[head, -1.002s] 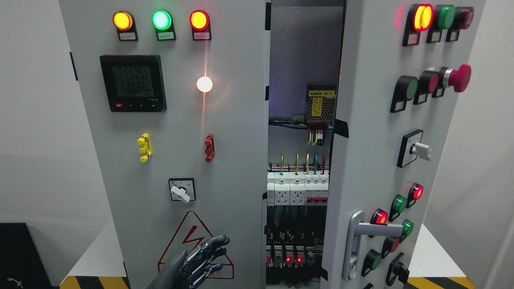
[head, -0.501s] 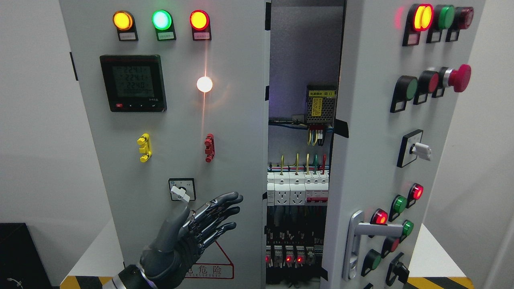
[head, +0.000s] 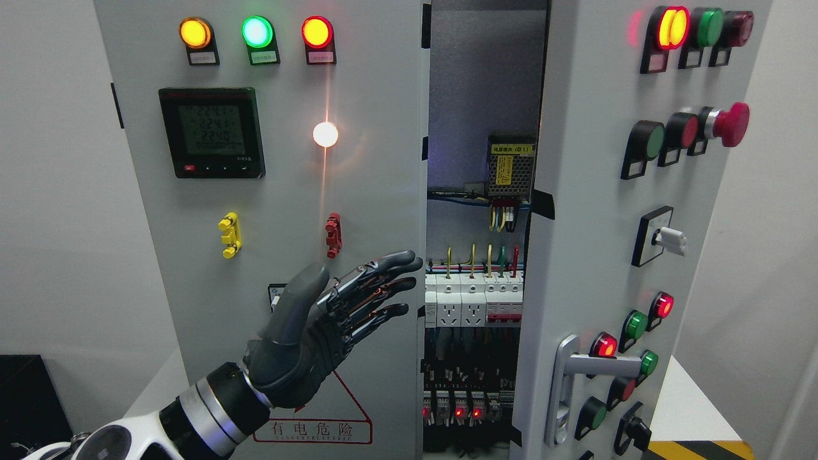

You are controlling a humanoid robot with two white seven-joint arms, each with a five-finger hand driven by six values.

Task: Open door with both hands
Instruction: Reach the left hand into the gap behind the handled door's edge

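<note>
**Robot hand raised at the edge of a half-open control cabinet**

A tall grey electrical cabinet fills the view. Its left door faces the camera and looks closed or nearly so. The right door is swung outward, leaving a tall gap between the two where the cabinet interior shows: a row of white breakers, coloured wires and a mesh-covered power supply.

The robot's left arm enters from the lower left. Its dark left hand is held up in front of the left door, fingers straight and slightly spread, holding nothing, their tips reaching that door's inner edge beside the gap.

The left door carries a digital meter and three lit lamps. A silver lever handle sits low on the right door, well apart from the hand.
</note>
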